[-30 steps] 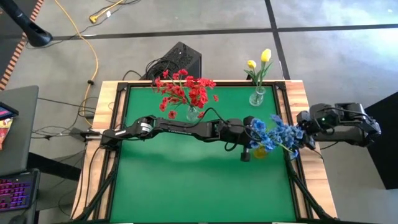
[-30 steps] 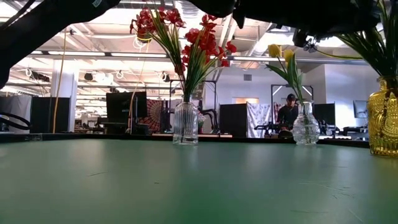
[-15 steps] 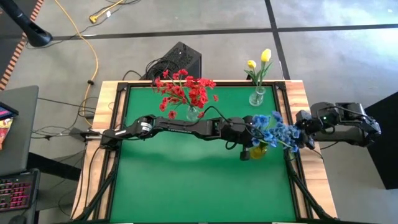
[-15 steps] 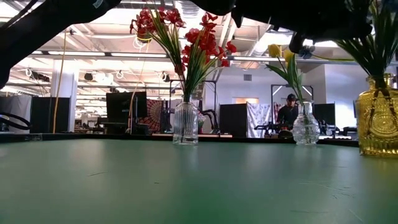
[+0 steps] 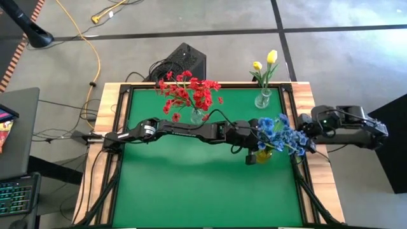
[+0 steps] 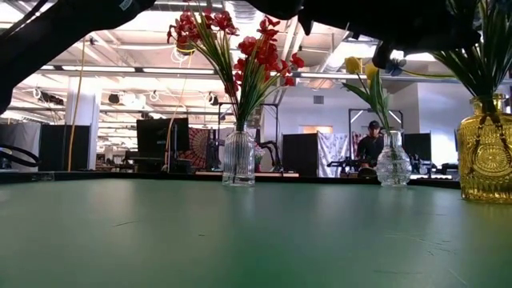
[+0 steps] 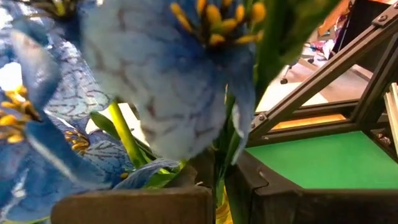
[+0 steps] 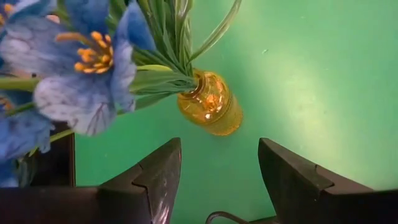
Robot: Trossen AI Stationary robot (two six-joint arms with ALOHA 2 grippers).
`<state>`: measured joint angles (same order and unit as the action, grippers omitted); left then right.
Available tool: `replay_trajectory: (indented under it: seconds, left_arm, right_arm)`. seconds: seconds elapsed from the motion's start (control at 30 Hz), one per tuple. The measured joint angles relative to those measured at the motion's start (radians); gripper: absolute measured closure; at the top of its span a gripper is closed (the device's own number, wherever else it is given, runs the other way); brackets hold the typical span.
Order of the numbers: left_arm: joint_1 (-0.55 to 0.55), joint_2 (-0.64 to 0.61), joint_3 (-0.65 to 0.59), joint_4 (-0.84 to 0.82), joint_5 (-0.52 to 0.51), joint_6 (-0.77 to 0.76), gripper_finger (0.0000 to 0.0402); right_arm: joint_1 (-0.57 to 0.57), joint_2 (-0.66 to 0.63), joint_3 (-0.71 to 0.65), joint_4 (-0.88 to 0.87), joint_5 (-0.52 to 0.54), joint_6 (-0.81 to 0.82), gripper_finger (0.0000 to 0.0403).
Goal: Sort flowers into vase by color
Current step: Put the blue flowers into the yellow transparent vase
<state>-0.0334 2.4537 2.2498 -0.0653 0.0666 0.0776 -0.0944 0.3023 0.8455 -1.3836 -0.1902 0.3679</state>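
Note:
Blue flowers (image 5: 280, 135) stand in an amber glass vase (image 6: 484, 152) at the table's right, vase base on the green mat. My left gripper (image 5: 251, 147) reaches across the table and is shut at their stems, beside the vase (image 5: 264, 154). My right gripper (image 8: 214, 180) hovers open at the table's right edge, above the vase (image 8: 210, 102), and touches nothing. Red flowers (image 5: 189, 92) stand in a ribbed clear vase (image 6: 238, 158) at the far middle. Yellow flowers (image 5: 267, 62) stand in a clear vase (image 5: 262, 98) at the far right. My left gripper pinches the blue flowers' green stems (image 7: 217, 177) between its two fingers, just above the vase's mouth. It comes nearly level from the table's left. The blooms (image 7: 168, 93) rise above the fingers, and the stems' lower ends are in the vase, which stands on the mat.
The green mat (image 5: 191, 184) lies bare over the near half. A black frame (image 5: 296, 108) runs along the table's edges. A black box (image 5: 184, 60) and cables lie beyond the far edge. A person (image 6: 370, 144) sits in the room behind.
My left gripper has rolled a little in place, still shut on the stems. The blue blooms, which leaned out toward the right near side, have drawn in and stand more upright. The amber vase has shifted slightly toward the table's left.

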Motion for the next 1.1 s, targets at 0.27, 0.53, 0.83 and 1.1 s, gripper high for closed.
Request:
replay_trajectory:
  seconds: [0.27,0.53,0.83,1.1]
  left_arm:
    - [-0.003,0.003,-0.014,-0.016,-0.001,0.008,0.0401]
    - [-0.006,0.003,-0.013,-0.099,0.001,0.018,0.0401]
    - [-0.007,0.002,-0.014,-0.130,0.016,0.014,0.0398]
    - [-0.010,0.002,-0.014,-0.169,0.032,0.011,0.0371]
  right_arm:
    - [0.000,0.062,0.000,0.001,-0.021,-0.007,0.0164]
    - [0.000,0.092,0.000,0.001,-0.022,-0.011,0.0164]
    - [0.000,0.098,0.000,-0.003,-0.023,-0.010,0.0164]
    - [0.000,0.098,0.058,-0.075,-0.027,-0.010,0.0164]
